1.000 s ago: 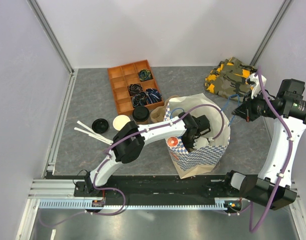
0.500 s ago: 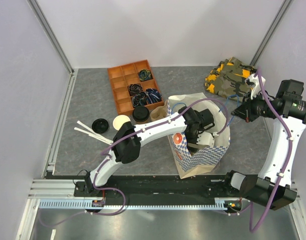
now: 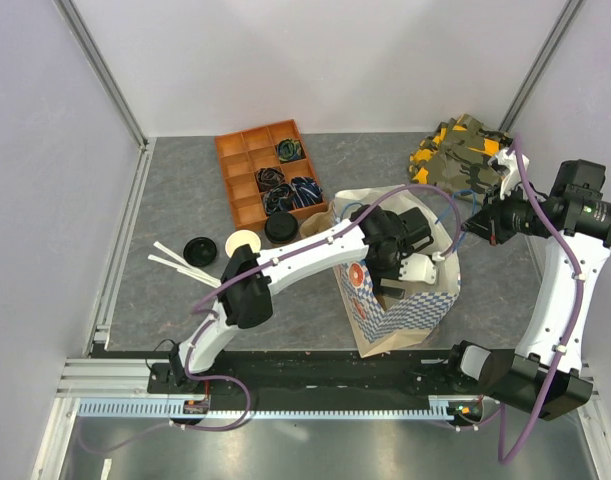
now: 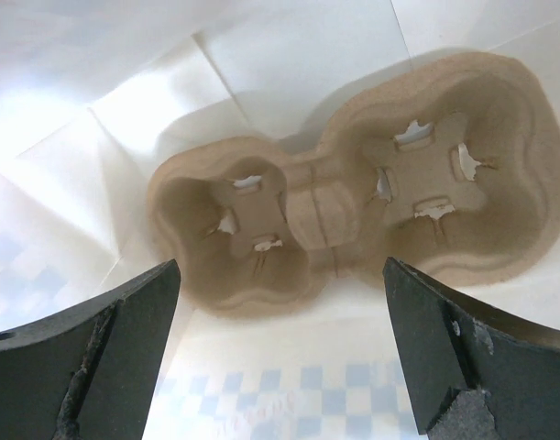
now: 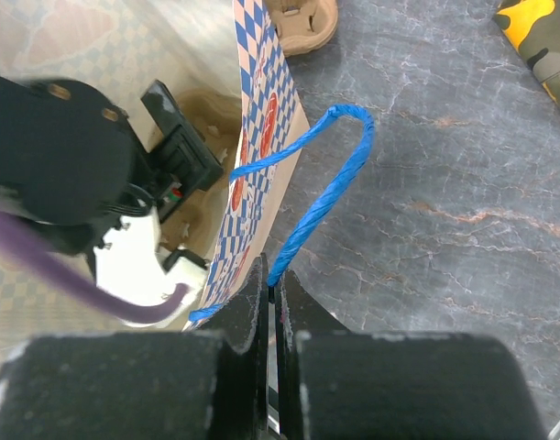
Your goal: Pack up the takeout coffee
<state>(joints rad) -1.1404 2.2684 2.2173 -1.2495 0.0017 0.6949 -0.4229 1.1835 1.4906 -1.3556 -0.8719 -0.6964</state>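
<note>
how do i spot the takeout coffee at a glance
Find the orange divided tray at the back of the table. At its near edge, beside the checked bag, stands the takeout coffee. It alone wears its black lid; the cup left of it is open.

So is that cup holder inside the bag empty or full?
Empty. The left wrist view shows the cup holder lying in the bag with both wells bare, no cup in either.
</note>
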